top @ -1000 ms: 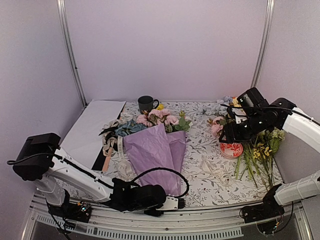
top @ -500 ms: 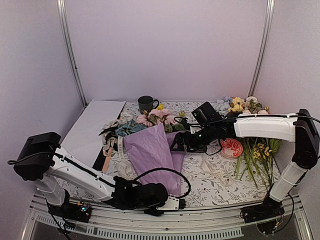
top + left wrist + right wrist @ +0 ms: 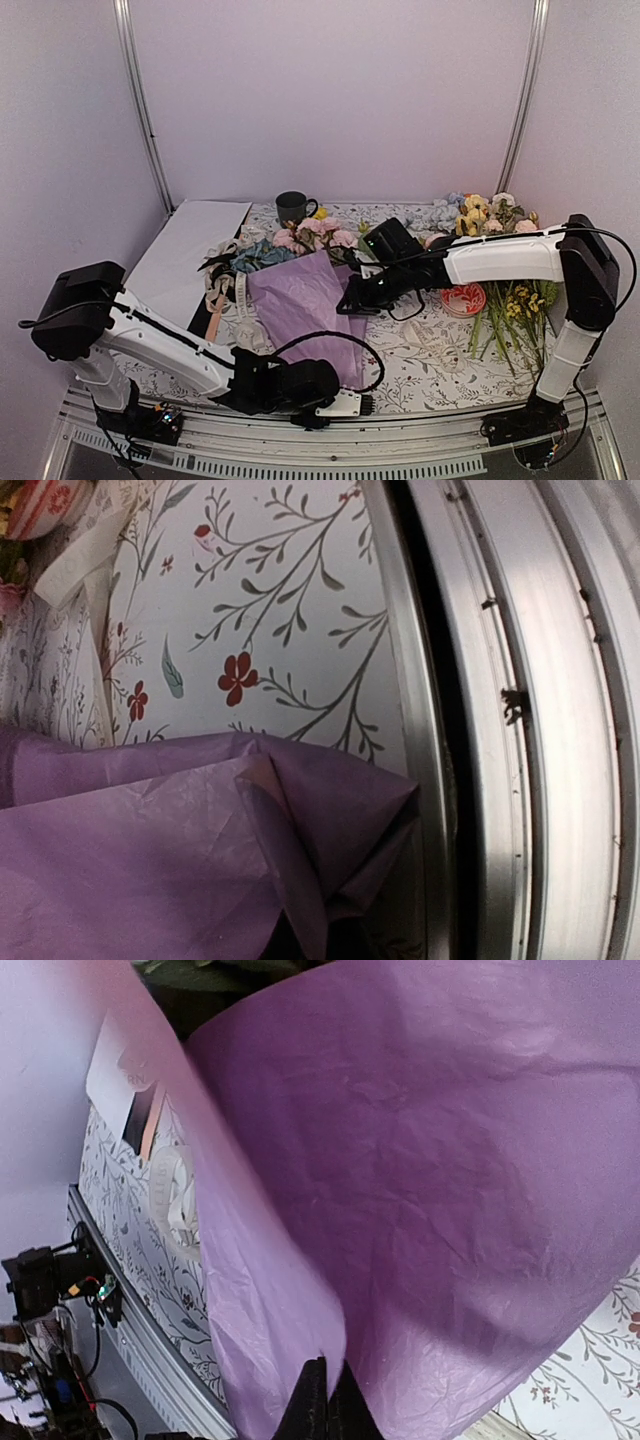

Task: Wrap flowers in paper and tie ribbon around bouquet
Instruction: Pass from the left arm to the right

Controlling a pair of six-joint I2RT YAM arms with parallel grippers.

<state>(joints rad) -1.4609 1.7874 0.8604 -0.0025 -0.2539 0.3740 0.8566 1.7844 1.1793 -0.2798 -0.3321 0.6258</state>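
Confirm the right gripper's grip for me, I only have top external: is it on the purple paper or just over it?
Observer: Right wrist view: the right gripper has its fingertips shut together on the edge of a raised flap of the paper.
Operator: And the cone's narrow tip? The left arm crowds it for me.
Observer: Left wrist view: the crumpled tip lies on the floral tablecloth, reaching the metal rail at the table's edge.

paper (image 3: 305, 310) hiding stems, right fingers (image 3: 308, 1410) cropped
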